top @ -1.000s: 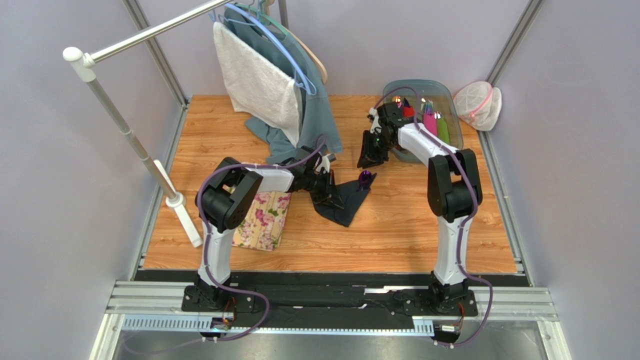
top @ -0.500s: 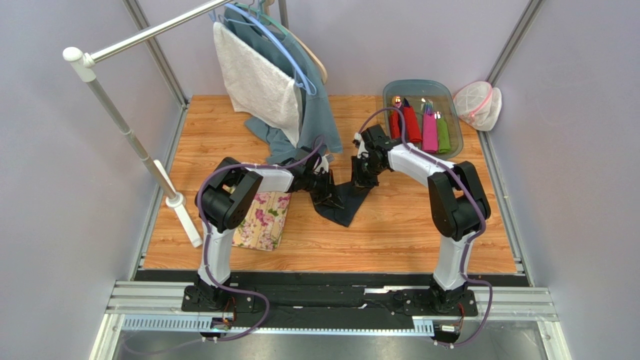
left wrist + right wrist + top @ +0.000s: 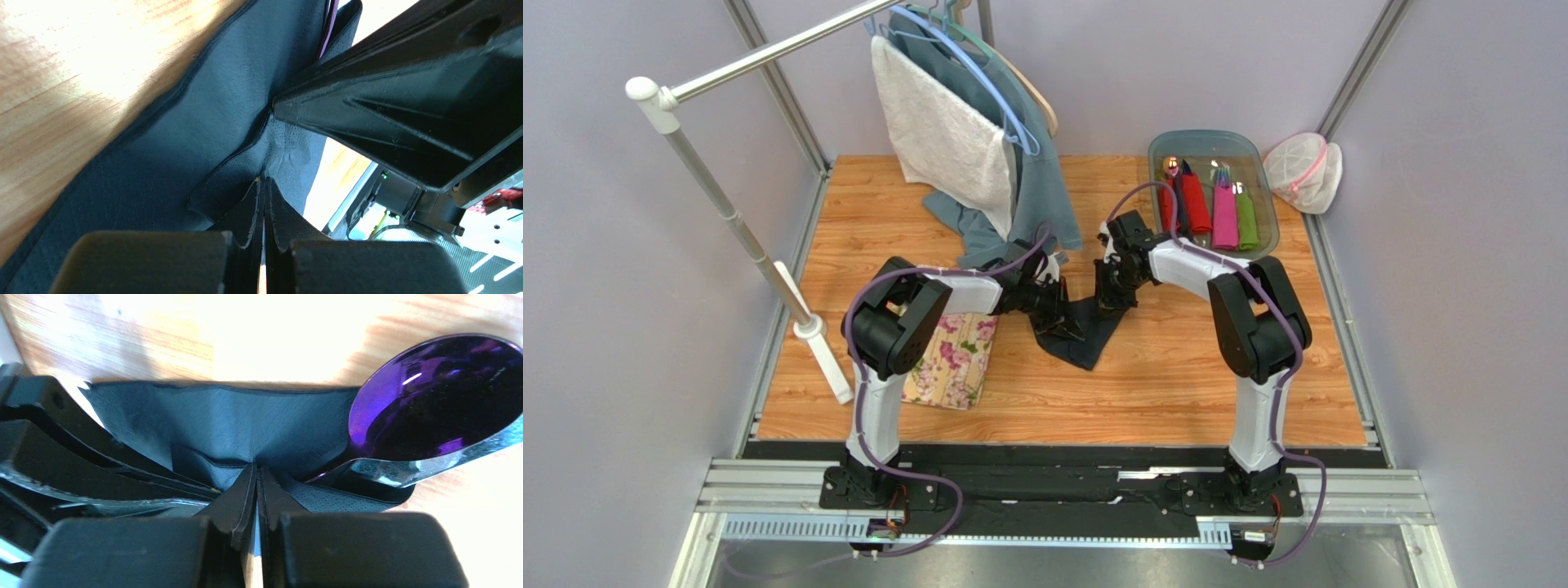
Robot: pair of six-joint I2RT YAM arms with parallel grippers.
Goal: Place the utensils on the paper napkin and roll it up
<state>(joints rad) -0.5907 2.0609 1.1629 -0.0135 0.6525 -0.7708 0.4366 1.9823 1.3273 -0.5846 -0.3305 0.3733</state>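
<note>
**At mid-desk, both pincers grip the paper napkin [image 3: 1087,338] beside a purple-tinted spoon [image 3: 436,398]**

Near the middle of the wooden desk [image 3: 1185,380], the very dark paper napkin lies bunched into a narrow wedge between the two arms, just right of a floral mat [image 3: 952,361].

The left pincer [image 3: 264,182] has its fingers pressed together on a raised fold of the paper. The right pincer [image 3: 255,471] faces it from the other side, also closed on a fold at the napkin's edge.

The purple-tinted spoon's bowl pokes out just beside the right pincer and rests on the wood. Its neck is tucked under the napkin's folded edge. No fork or dark thin piece can be seen, and whether they lie inside the folds cannot be told.

The rolling step seems to be in hand, with the paper gathered but not yet a tidy roll. The next move likely calls for both pincers to turn the fold over together. They need to go gently enough that the thin paper does not tear and the spoon does not slide out.

No brand, label or writing can be read anywhere.
</note>
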